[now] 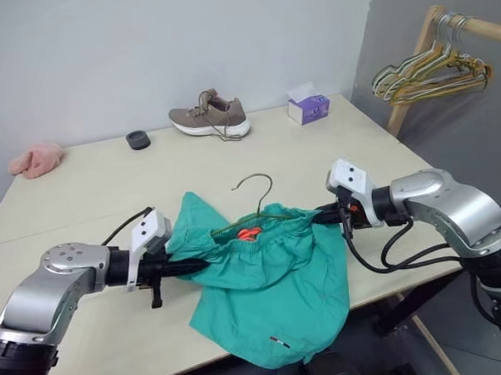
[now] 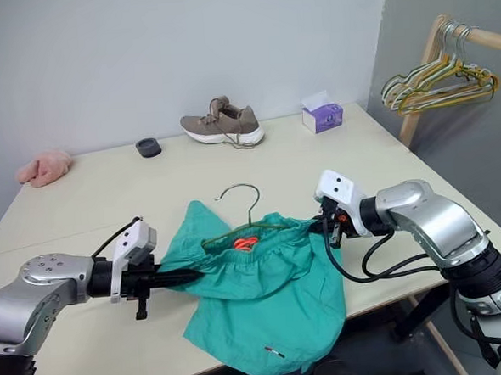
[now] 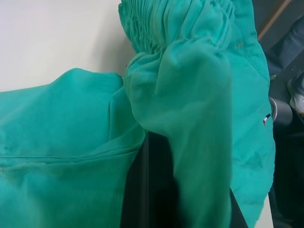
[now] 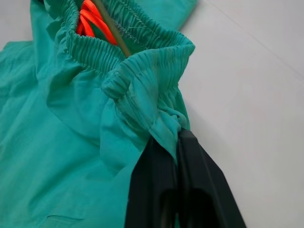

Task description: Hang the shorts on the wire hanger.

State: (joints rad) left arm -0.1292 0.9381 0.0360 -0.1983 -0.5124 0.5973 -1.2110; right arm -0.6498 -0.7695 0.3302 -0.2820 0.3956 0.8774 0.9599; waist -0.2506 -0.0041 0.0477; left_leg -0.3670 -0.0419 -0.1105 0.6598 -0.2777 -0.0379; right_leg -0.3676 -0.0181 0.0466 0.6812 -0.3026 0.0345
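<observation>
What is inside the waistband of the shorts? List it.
Inside the shorts waistband: the wire hanger, with its hook poking out above, and the orange drawcord. The hanger's lower bar and corners are covered by fabric.

Silver-grey arm shells, black joints, white wrist camera blocks (one each arm), looping black cables, flat black fingers (image 4: 199,190).
</observation>
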